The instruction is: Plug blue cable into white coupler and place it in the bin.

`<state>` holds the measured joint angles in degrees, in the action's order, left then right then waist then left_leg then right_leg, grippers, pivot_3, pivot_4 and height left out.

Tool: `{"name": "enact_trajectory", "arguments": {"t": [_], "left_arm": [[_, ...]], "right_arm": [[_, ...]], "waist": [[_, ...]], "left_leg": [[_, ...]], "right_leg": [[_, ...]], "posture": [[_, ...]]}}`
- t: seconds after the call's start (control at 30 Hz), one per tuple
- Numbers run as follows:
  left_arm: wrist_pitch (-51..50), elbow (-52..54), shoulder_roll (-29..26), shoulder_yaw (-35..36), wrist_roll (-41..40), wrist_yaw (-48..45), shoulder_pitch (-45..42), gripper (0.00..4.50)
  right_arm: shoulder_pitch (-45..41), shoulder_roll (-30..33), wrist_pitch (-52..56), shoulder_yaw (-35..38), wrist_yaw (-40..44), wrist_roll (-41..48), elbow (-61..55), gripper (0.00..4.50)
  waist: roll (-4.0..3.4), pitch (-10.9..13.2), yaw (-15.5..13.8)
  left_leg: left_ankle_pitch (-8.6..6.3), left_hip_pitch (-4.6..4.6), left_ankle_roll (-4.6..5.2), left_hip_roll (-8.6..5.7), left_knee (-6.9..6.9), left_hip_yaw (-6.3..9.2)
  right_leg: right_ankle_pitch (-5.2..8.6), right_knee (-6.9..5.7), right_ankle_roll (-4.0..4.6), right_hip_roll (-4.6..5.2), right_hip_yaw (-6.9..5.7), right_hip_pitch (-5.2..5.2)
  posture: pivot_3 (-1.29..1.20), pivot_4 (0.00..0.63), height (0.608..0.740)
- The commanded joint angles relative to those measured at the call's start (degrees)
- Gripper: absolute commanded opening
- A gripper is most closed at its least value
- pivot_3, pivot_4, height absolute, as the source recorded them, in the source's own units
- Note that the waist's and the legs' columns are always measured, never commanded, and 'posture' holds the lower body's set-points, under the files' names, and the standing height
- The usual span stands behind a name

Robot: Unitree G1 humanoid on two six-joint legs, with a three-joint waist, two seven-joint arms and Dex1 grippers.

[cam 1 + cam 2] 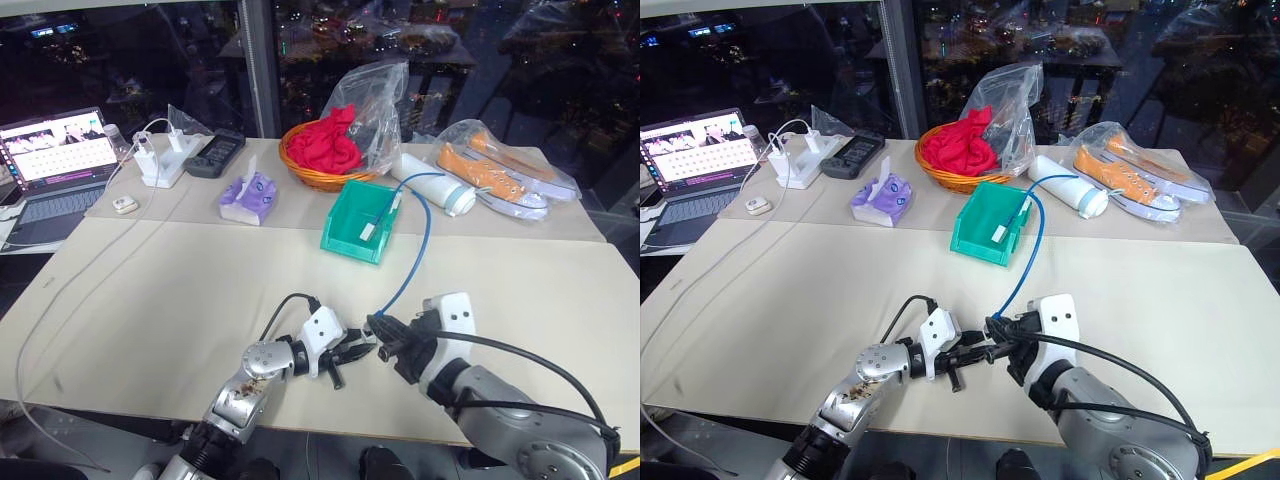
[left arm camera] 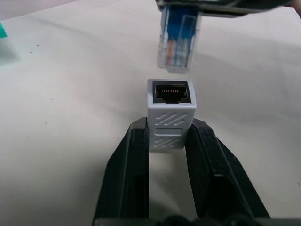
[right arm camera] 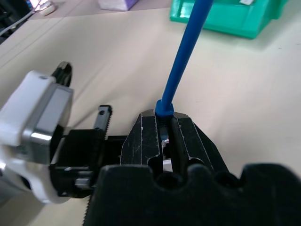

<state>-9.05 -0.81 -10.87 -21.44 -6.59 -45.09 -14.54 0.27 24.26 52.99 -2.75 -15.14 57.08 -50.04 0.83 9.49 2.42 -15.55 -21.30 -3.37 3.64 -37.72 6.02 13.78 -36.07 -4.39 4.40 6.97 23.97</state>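
Right tool (image 3: 162, 123) hiding blue cable (image 3: 181, 61) plug

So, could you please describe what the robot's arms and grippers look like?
Both arms are silver-grey metal with black cables looping along them. A white housing sits at each wrist. The left gripper and right gripper each have two black fingers, the left arm's casing looking scuffed.

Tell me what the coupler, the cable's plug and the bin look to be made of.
White coupler: looks like moulded matte plastic, with embossed diagonal ridges on its side.
Plug of the blue cable: clear glossy plastic, since coloured wires show through it.
Bin: teal, smooth, probably hard plastic, with thin rigid walls and a faint sheen.
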Motion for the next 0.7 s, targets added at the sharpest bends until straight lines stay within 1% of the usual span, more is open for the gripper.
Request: {"name": "enact_trajectory", "arguments": {"t": [0.03, 0.23, 0.7], "left_arm": [[-1.17, -1.46, 0.12, -1.70, 0.53, -0.29, 0.98, 0.63], [-1.06, -1.52, 0.09, -1.67, 0.52, -0.35, 0.92, 0.63], [-1.02, -1.31, -0.20, -1.64, 0.58, -0.42, 0.96, 0.63]], "right_arm": [[-0.74, 0.14, 0.32, -0.14, 0.69, 0.43, -1.87, 0.00], [-0.48, 1.01, 0.63, -0.60, 0.97, -1.21, -1.22, 0.00], [-0.26, 0.70, 0.91, -1.04, 1.68, -4.86, 0.00, 0.00]], "waist": [[0.00, 0.00, 0.00], [0.00, 0.00, 0.00], [0.00, 0.00, -0.01]], "left_leg": [[0.00, 0.00, 0.00, 0.00, 0.00, 0.00], [0.00, 0.00, 0.00, 0.00, 0.00, 0.00], [0.00, 0.00, 0.00, 0.00, 0.00, 0.00]], "right_leg": [[0.00, 0.00, 0.00, 0.00, 0.00, 0.00], [0.00, 0.00, 0.00, 0.00, 0.00, 0.00], [0.00, 0.00, 0.00, 0.00, 0.00, 0.00]], "posture": [[0.00, 0.150, 0.723], [0.00, 0.150, 0.723], [0.00, 0.150, 0.723]]}}
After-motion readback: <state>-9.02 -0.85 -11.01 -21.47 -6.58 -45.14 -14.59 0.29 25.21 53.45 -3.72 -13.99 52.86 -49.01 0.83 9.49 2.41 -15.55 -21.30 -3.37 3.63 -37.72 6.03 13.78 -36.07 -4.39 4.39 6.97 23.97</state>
